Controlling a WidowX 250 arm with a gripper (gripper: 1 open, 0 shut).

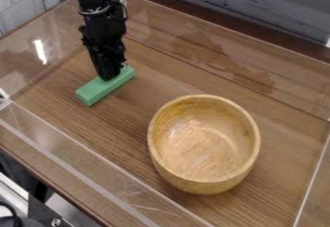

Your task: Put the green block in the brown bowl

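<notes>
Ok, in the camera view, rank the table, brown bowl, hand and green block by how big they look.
1. table
2. brown bowl
3. hand, nearness unsure
4. green block

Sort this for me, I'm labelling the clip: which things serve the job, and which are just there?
In the job:
- green block
- brown bowl
- claw, down at the block

Just there:
- wooden table
- clear walls around it

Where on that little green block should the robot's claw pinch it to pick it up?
Probably across the narrow width of the green block, near its middle, coming straight down from above. It lies flat on the wooden table as a long bar, so only its long side faces suit the gripper.
</notes>
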